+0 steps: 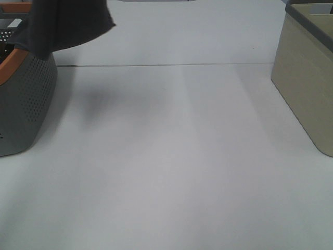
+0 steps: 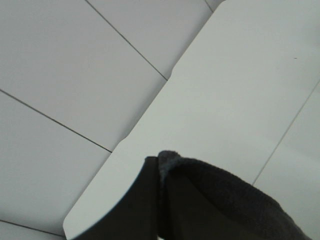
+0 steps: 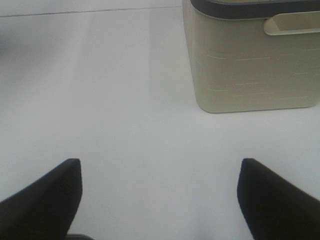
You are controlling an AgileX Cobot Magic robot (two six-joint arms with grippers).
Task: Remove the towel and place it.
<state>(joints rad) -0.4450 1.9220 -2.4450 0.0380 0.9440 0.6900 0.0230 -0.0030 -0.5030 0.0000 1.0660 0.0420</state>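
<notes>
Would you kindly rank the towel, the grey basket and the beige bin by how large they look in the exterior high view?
1. The beige bin and grey basket: about alike, so unranked; both are cut off by the frame.
2. The towel: smallest, also cropped at the top.

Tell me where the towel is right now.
In the exterior high view, the towel hangs at the top left, over the grey basket, pinched in the shut left gripper.

One dark towel point(image 1: 67, 23); two containers on one white bench point(image 1: 171, 172), namely one grey perforated basket point(image 1: 26, 99) with an orange rim and one beige bin point(image 1: 307, 78); two hands, left hand point(image 2: 160, 172) and right hand point(image 3: 160, 165)
</notes>
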